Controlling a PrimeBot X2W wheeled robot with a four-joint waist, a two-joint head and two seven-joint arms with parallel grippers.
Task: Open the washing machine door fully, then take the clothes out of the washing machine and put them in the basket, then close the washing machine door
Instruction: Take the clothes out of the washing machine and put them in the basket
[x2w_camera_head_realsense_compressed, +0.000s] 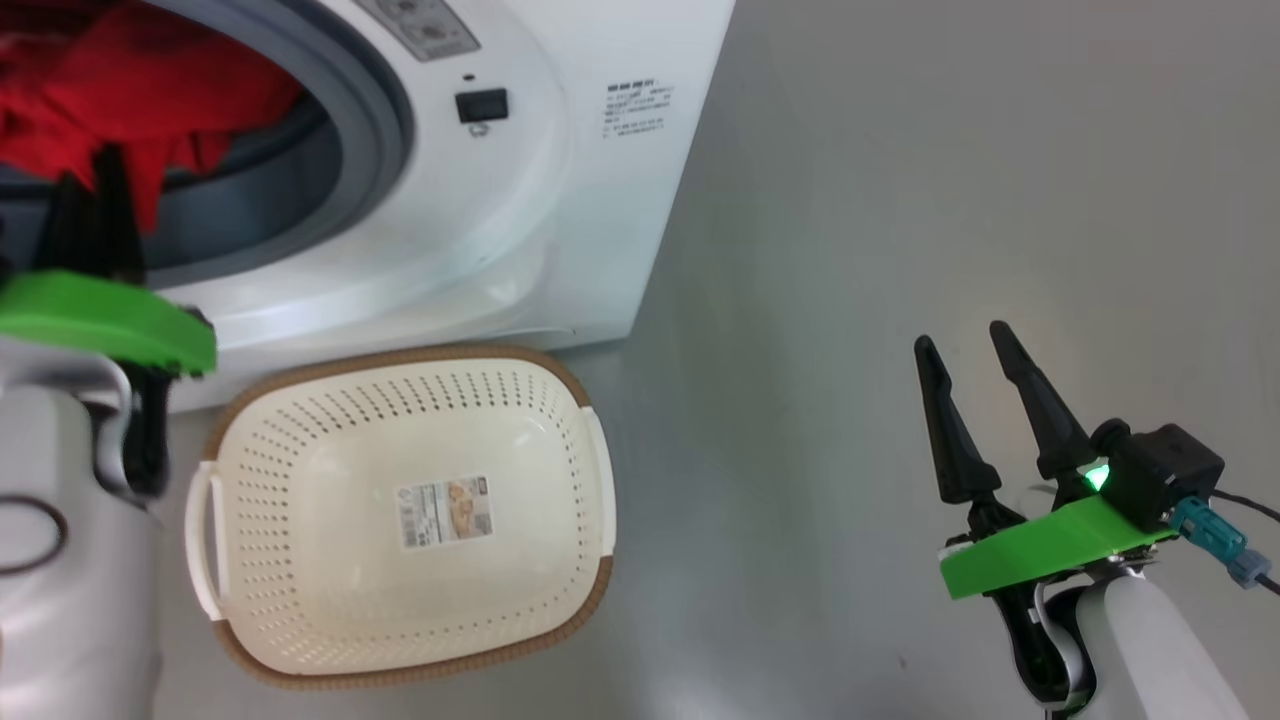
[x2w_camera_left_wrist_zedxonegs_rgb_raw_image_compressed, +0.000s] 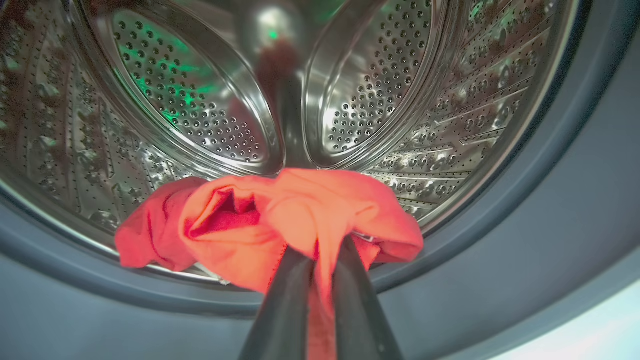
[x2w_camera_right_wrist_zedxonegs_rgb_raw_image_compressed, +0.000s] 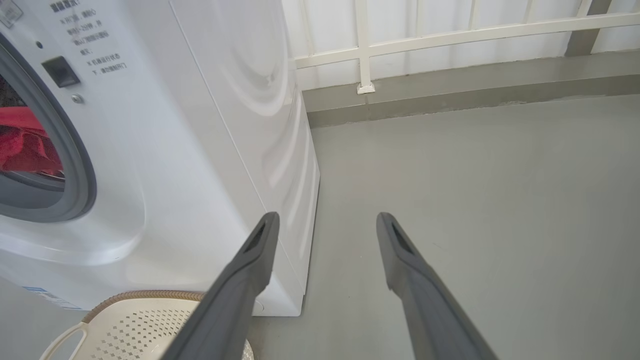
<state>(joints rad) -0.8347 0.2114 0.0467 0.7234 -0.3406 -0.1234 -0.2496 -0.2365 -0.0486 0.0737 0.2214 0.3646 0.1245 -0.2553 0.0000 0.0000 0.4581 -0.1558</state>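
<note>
Pinching a red fold of the clothes (x2w_camera_left_wrist_zedxonegs_rgb_raw_image_compressed: 250, 225) at the drum's mouth, the left gripper (x2w_camera_left_wrist_zedxonegs_rgb_raw_image_compressed: 320, 245) had its fingers pressed together on the fabric. A good pull would likely lift the cloth clear of the grey rubber ring (x2w_camera_left_wrist_zedxonegs_rgb_raw_image_compressed: 150, 315) just beneath the fingers, where it might snag. The basket (x2w_camera_head_realsense_compressed: 400, 362) sat empty below that gripper, just before the washing machine (x2w_camera_head_realsense_compressed: 560, 220). The right gripper (x2w_camera_head_realsense_compressed: 960, 336), spread, hovered well apart.

Red clothes (x2w_camera_left_wrist_zedxonegs_rgb_raw_image_compressed: 280, 220); cream basket (x2w_camera_head_realsense_compressed: 300, 560) w/ brown rim; white washing machine (x2w_camera_head_realsense_compressed: 560, 200).
</note>
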